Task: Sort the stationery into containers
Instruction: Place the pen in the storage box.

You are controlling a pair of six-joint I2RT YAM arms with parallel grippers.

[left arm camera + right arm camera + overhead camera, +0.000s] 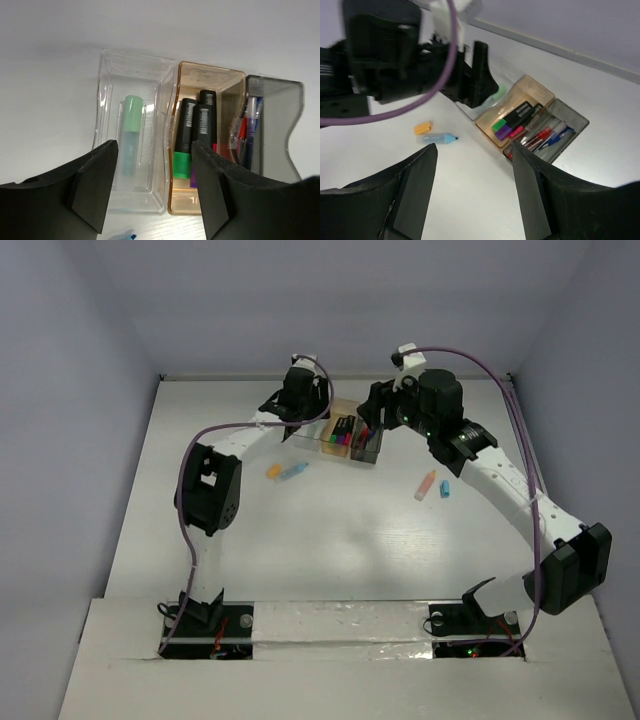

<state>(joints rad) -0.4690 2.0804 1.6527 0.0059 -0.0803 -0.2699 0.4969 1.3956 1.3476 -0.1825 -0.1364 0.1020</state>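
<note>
Left wrist view: the left gripper [150, 192] is shown with jaws spread and nothing clasped, above the clear box [107, 80].
Clear box: one green marker [131, 135] is contained, lying flat.
Tan box [200, 70]: black-bodied markers [190, 125] are contained.
Grey box [280, 87]: red and blue pens [246, 135] are contained.
Boxes: set in a touching row near the far edge of the table [350, 540].
Right gripper [472, 195]: jaws are parted and empty.
Loose items: an orange piece [273, 471] and a light-blue piece [293, 472] are seen beside the boxes; a peach piece [426, 484] and a blue piece [445, 488] are seen toward the right edge.

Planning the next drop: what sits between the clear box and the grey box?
The tan-orange box, holding markers, stands between them; the left wrist view shows it.
</note>
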